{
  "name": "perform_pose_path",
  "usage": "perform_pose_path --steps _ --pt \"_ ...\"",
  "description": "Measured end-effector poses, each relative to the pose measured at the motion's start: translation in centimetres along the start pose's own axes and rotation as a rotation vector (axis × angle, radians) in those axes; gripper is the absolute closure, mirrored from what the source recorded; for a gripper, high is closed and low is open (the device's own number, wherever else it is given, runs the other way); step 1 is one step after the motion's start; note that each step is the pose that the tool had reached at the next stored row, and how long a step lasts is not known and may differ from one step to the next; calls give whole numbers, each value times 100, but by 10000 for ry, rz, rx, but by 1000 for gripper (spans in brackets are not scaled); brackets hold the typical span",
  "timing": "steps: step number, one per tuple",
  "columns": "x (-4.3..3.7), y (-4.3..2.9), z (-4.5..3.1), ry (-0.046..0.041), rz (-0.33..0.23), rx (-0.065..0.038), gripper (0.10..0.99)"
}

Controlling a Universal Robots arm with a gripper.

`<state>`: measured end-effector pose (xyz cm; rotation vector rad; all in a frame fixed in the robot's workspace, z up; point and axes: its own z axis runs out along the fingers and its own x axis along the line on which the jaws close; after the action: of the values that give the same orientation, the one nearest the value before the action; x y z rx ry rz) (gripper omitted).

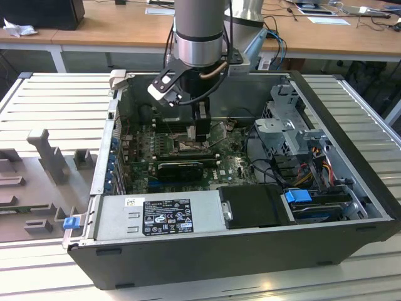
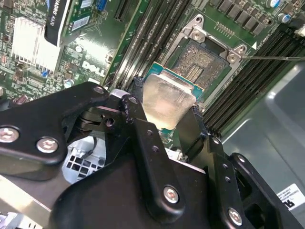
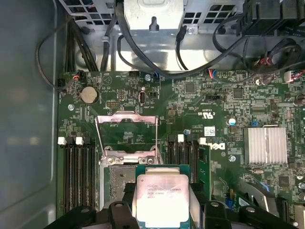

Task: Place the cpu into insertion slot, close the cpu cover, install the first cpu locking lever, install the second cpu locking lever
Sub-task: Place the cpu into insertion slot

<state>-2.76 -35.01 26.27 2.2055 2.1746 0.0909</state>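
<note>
Jaws pinch flat silvery square cpu (image 2: 167, 98) near brownish-gold insertion slot (image 2: 202, 62)

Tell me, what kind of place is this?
Probably a robot lab or workshop: a robot arm reaches into an open computer case on a metal table, its gripper holding a chip, with wooden desks behind.

My gripper (image 2: 166, 101) clasps the cpu (image 2: 169, 98) by two opposite edges, silver top toward the camera. Just beyond it lies the insertion slot (image 2: 202, 62), contact field uncovered, on the green motherboard (image 2: 90, 62). Long black memory slots (image 2: 145, 40) flank it.
</note>
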Motion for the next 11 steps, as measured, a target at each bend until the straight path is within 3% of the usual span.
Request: perform_pose_path --steps 3,7,11 --pt "53 -11 56 -1 -2 0 557" --pt "82 -110 135 19 -108 -8 557" --pt "109 -122 195 50 -520 -18 557"
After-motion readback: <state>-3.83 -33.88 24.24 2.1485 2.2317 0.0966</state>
